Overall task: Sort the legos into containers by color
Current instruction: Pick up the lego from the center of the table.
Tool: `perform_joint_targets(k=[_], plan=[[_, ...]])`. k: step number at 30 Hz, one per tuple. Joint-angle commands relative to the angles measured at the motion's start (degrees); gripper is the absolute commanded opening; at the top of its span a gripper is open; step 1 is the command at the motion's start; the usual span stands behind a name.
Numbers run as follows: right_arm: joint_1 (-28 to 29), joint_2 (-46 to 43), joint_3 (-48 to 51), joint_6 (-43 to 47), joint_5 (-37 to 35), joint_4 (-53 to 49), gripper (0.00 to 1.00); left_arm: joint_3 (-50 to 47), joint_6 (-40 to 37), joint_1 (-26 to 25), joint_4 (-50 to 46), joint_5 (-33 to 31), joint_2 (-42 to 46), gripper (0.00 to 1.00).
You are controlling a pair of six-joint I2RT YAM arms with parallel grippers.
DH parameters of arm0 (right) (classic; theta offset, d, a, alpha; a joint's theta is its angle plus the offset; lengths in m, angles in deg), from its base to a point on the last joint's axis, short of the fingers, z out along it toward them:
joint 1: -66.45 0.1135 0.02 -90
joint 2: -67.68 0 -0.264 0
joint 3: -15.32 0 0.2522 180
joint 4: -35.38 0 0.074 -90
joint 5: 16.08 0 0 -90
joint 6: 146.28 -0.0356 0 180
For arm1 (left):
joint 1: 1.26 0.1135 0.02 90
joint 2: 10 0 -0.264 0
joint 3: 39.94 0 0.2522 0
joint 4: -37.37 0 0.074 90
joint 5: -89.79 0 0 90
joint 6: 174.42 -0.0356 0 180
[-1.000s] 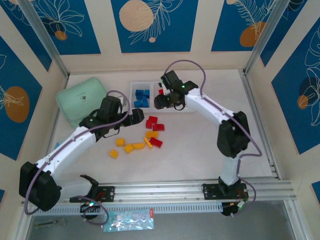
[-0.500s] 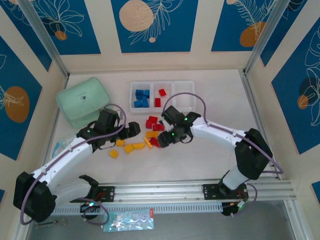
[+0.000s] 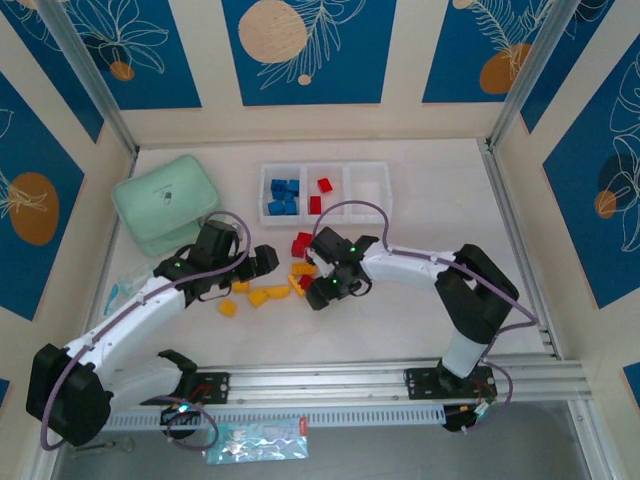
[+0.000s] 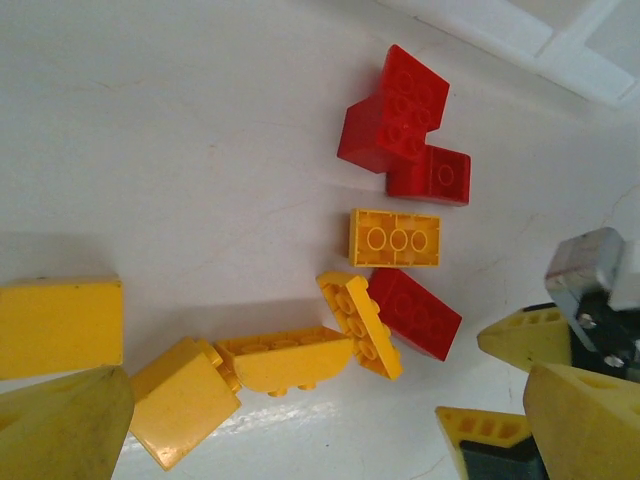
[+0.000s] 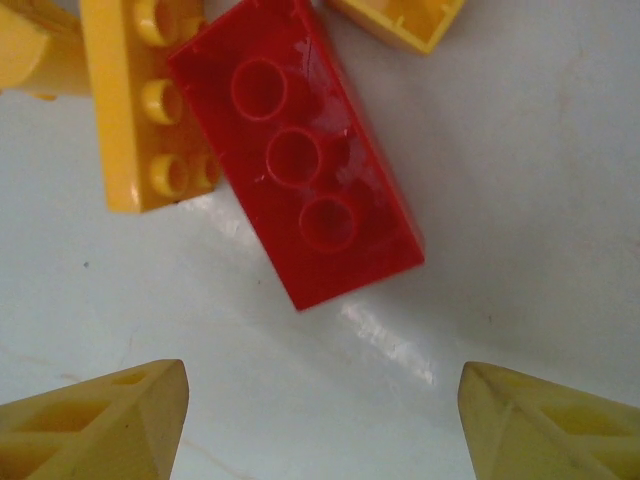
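Found a red lego (image 5: 300, 180) lying flat on the white table (image 5: 520, 200), one long side touching a yellow lego (image 5: 140, 110), just ahead of the right gripper (image 5: 320, 420), with fingers spread wide and holding nothing. Saw the left gripper (image 4: 325, 425) open too, held high above the table. Noted blue legos (image 3: 283, 195) in the left compartment of the tray (image 3: 325, 166), red ones (image 3: 319, 196) in the middle.

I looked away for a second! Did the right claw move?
Yes. The right claw left its spot over the tray and came toward the robot's side. It is now open just above a red lego.
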Motion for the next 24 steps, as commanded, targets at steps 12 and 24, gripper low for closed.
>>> perform_joint_targets(k=[12,24], plan=[[-0.5,7.8,-6.9,6.0,-3.3,2.7,0.63,1.1,-0.4,0.1,-1.6,-2.7,0.7,1.00],[0.9,5.3,-7.0,8.7,-3.0,1.0,0.35,1.7,-1.1,0.2,-2.1,-3.0,0.9,1.00]])
